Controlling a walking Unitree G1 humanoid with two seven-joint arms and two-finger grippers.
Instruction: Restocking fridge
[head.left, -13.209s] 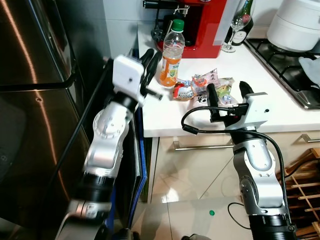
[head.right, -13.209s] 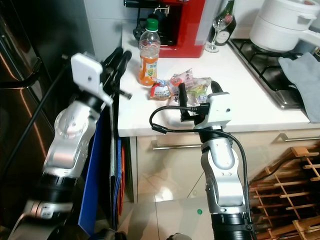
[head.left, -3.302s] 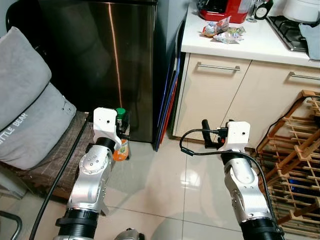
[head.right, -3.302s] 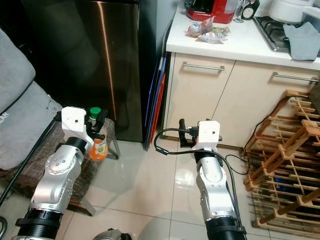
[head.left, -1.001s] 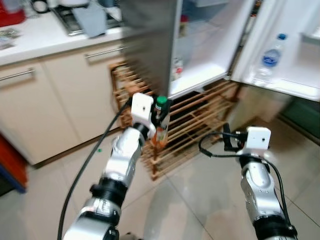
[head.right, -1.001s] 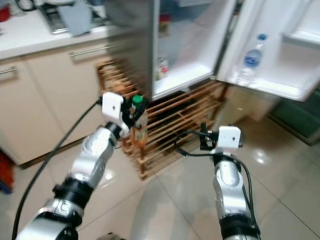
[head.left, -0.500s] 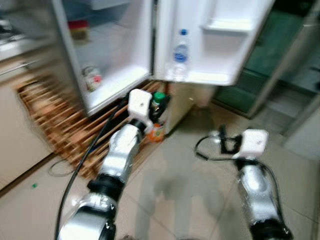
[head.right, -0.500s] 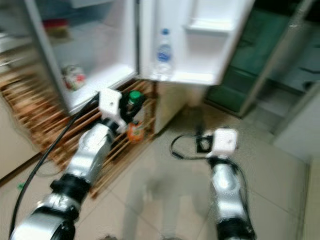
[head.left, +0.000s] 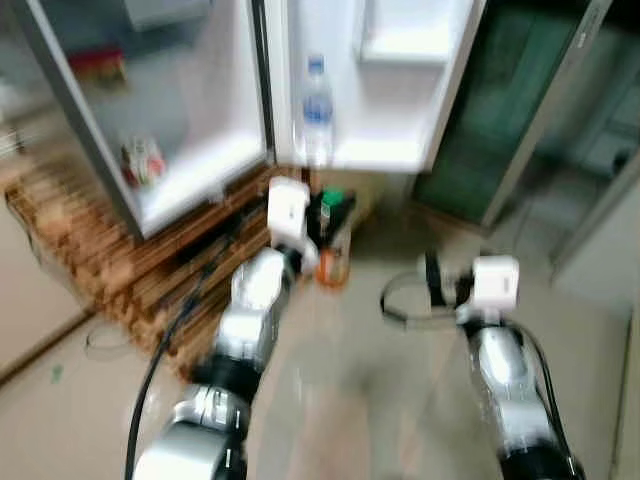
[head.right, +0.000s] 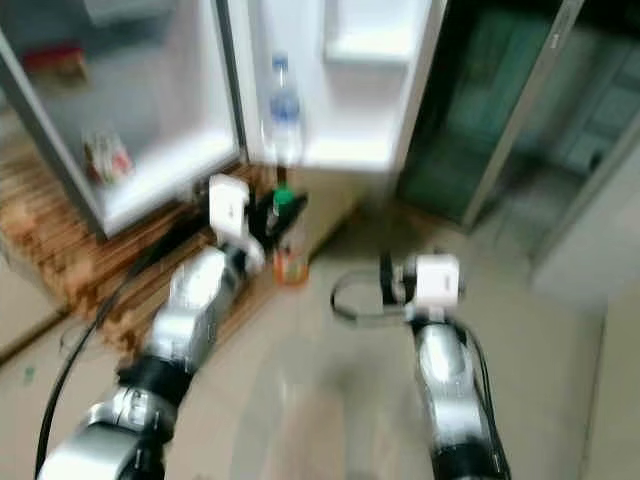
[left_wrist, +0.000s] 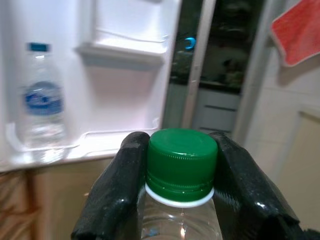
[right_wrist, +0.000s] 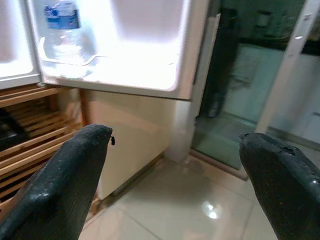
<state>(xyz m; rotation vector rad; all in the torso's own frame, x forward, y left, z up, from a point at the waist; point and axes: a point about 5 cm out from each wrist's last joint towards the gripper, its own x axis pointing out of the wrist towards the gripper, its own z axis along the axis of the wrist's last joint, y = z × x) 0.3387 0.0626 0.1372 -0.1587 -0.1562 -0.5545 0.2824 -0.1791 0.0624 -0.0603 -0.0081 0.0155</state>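
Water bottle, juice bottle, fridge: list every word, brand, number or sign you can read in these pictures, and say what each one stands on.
No text can be read in these pictures.
Water bottle in the fridge door shelf: blue label, print too blurred to read.
Juice bottle held in the left gripper: orange label, too blurred; its green cap carries no writing.
Packet inside the fridge: too blurred.

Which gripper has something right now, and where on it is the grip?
The left gripper holds the green-capped orange drink bottle, its fingers clamped at the neck on either side of the cap. The right gripper is open, holding nothing.
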